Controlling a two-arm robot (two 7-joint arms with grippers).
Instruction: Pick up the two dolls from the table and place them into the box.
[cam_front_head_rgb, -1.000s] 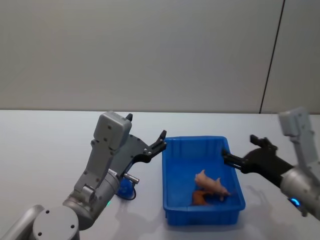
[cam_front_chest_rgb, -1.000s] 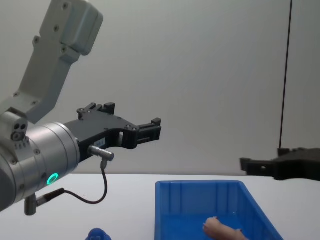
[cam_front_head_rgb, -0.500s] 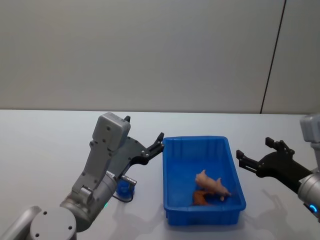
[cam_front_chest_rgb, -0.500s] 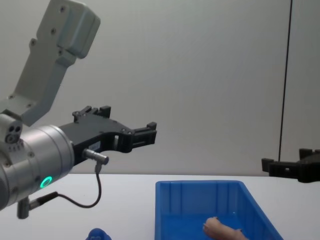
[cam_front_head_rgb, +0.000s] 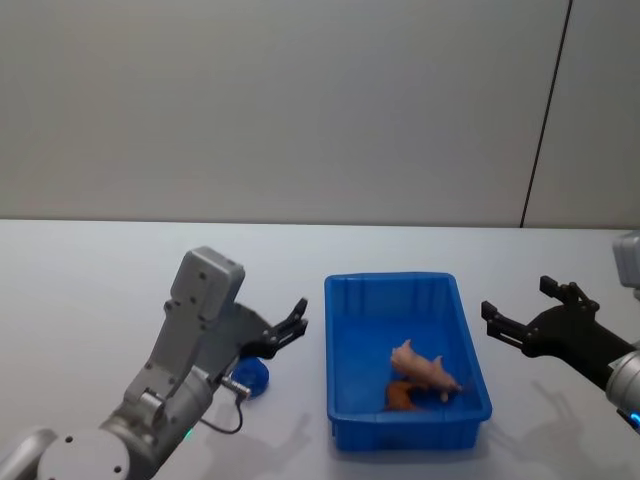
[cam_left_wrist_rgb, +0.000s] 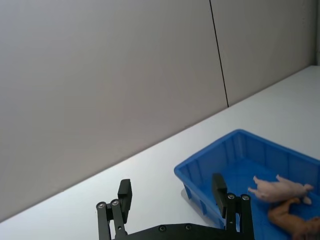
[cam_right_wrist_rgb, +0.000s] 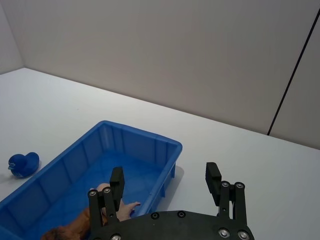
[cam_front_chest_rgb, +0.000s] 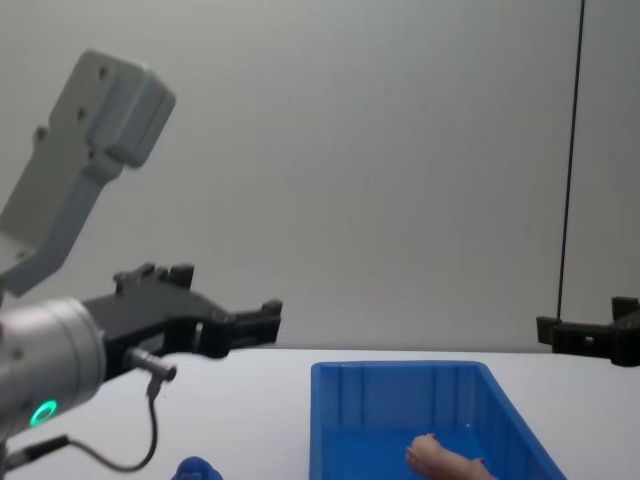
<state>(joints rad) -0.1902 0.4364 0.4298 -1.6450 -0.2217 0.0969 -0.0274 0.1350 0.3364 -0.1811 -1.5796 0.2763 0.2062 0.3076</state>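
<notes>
The blue box (cam_front_head_rgb: 330, 350) stands on the white table (cam_front_head_rgb: 90, 290). Inside it lies the peach doll (cam_front_head_rgb: 422, 367), also seen from the side (cam_front_chest_rgb: 445, 462) and in the wrist views (cam_left_wrist_rgb: 277, 188) (cam_right_wrist_rgb: 127, 207). The blue doll (cam_front_head_rgb: 250, 377) sits on the table left of the box (cam_right_wrist_rgb: 140, 134), partly hidden behind my left arm; its top shows in the chest view (cam_front_chest_rgb: 195, 468) and it is seen whole in the right wrist view (cam_right_wrist_rgb: 22, 164). My left gripper (cam_front_head_rgb: 290, 332) hangs open and empty just above and beyond it (cam_left_wrist_rgb: 171, 190). My right gripper (cam_front_head_rgb: 517, 298) is open and empty, right of the box (cam_right_wrist_rgb: 165, 176).
An orange-brown figure (cam_front_head_rgb: 402, 397) lies in the box beside the peach doll. Bare white tabletop spreads left of, behind and right of the box. A grey wall stands behind the table's far edge.
My left gripper has dropped and drawn back left from the box's corner toward the blue doll. My right gripper has pulled away to the right, off the box's rim.
</notes>
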